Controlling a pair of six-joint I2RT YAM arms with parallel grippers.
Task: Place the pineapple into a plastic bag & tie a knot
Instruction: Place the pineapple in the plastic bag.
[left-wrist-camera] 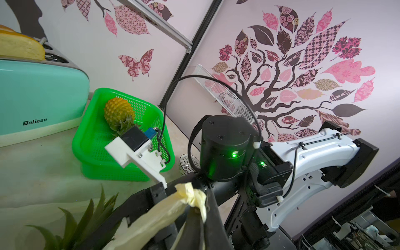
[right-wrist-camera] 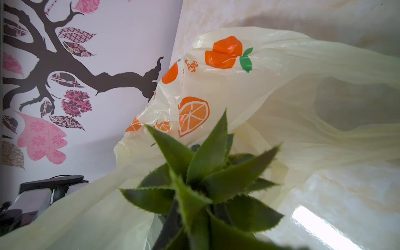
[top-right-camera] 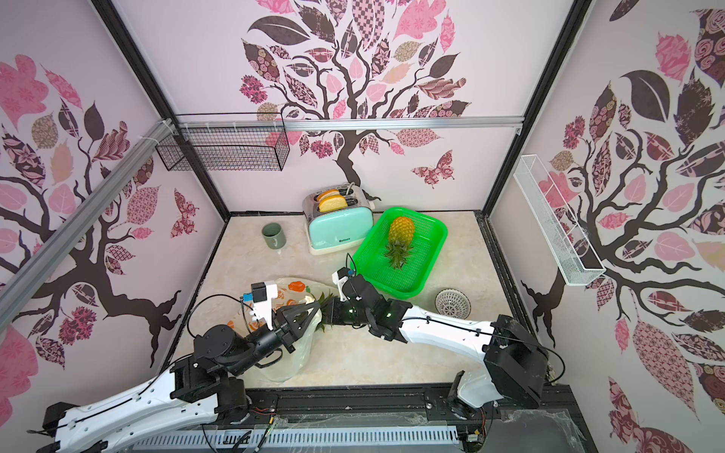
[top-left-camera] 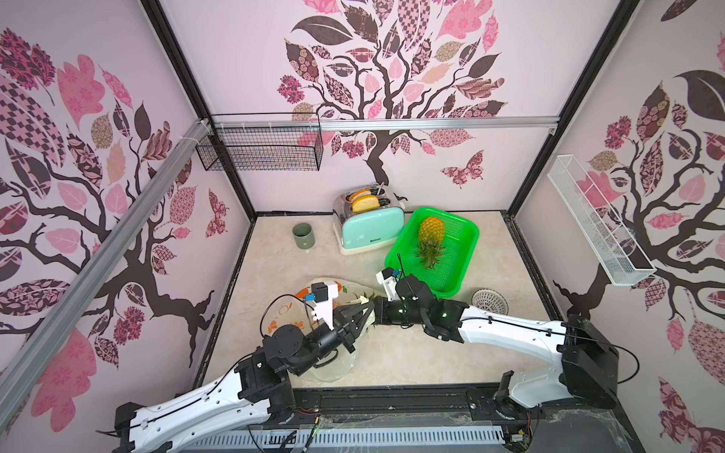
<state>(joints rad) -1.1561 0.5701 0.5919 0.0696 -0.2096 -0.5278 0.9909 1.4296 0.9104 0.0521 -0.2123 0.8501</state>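
The plastic bag lies slumped on the desk near its front edge, toward the front-left corner, with its orange-fruit print facing up and its clear lower part spilling toward the front edge. The left claw is clenched on one pale-yellow handle, which runs taut up to the claw tip and ends there in a crumpled bunch. The right claw reaches in from the right. It is closed narrowly into the green crown of the pineapple, whose leaves spread around its dark fingers. That crown sits at the bag's opening, just beside the left claw. The fruit's body is hidden, so it is unclear how far it is inside the bag. The two claws are close together, almost touching. Toward the back-right corner, a green basket holds a second pineapple lying on its side. A mint toaster with bread slices stands at the back edge, and a green mug stands to its left.
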